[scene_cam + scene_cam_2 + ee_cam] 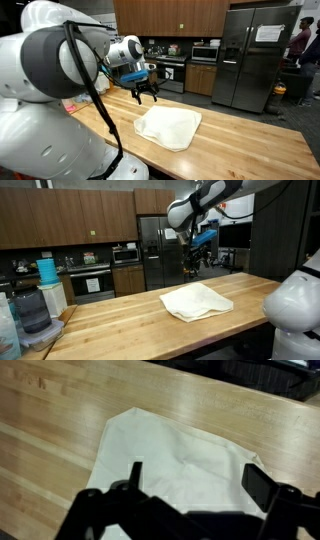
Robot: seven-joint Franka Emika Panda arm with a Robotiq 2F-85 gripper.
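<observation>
In an exterior view: black gripper point(147, 97), jaws apart and empty, suspended above wooden table point(250, 140). Just below, slightly nearer: white cloth point(168, 128), flat, untouched. Background: steel refrigerator point(250, 55), microwave point(205, 54), brown cabinets point(170, 15), people point(301, 40) at frame edge. Foreground: bulky white arm point(45, 70).

A: Cloth point(168, 128) count on countertop point(262, 150)?
B: One cloth, one countertop.
A: Gripper point(146, 98) count?
B: One, at eleven o'clock from cloth.
A: Appliances along back wall?
B: One refrigerator point(250, 55), one microwave point(125, 253), one oven point(90, 283).
A: Persons?
B: Two people point(300, 40), at three o'clock from refrigerator.
</observation>
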